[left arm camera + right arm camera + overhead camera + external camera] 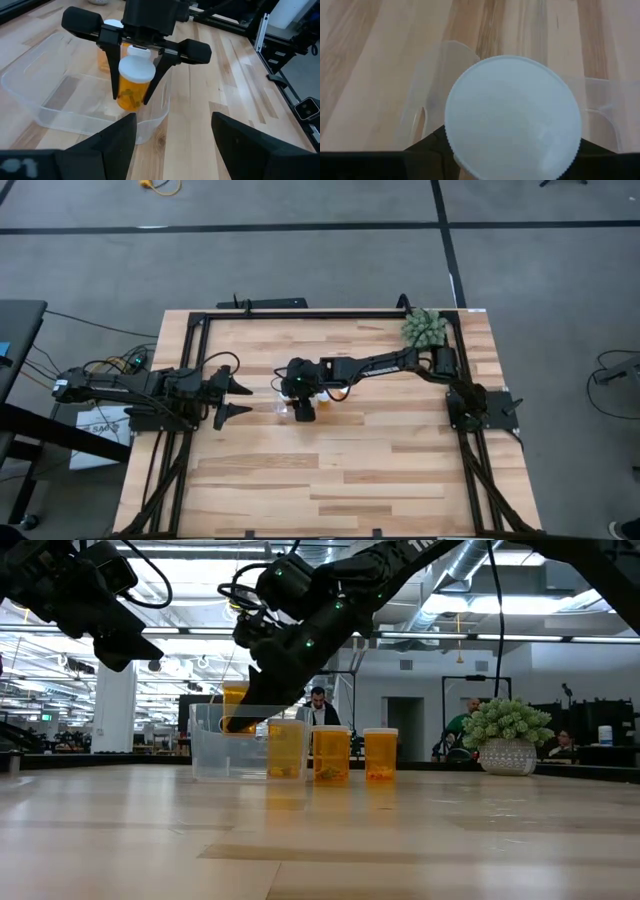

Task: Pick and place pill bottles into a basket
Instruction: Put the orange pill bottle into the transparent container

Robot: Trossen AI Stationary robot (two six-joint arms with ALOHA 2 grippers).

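My right gripper [302, 402] is at the table's middle, shut on an orange pill bottle [131, 92] with a white cap [512, 115], over the clear basket [75, 95]. In the low view the bottle [236, 708] hangs at the height of the basket's rim [235, 745]. Three more bottles stand upright beside it [331, 755] [380, 755] [285, 750]. The leftmost shows through the basket's wall; whether it is inside or behind, I cannot tell. My left gripper [240, 400] is open and empty, left of the basket, pointing at it. My right gripper pinches the bottle between its two fingers [112, 75], on the orange body's sides just under the cap [122, 85]. The fingers come from above, pointing down. The bottle hangs nearly upright, lifted clear, over one end of the basket.
A green spiky potted plant [424, 328] stands at the far right corner. A black frame [300, 313] runs along the table's edges. Bare wood lies on the near half of the table [330, 480]. People show in the room behind [320, 705].
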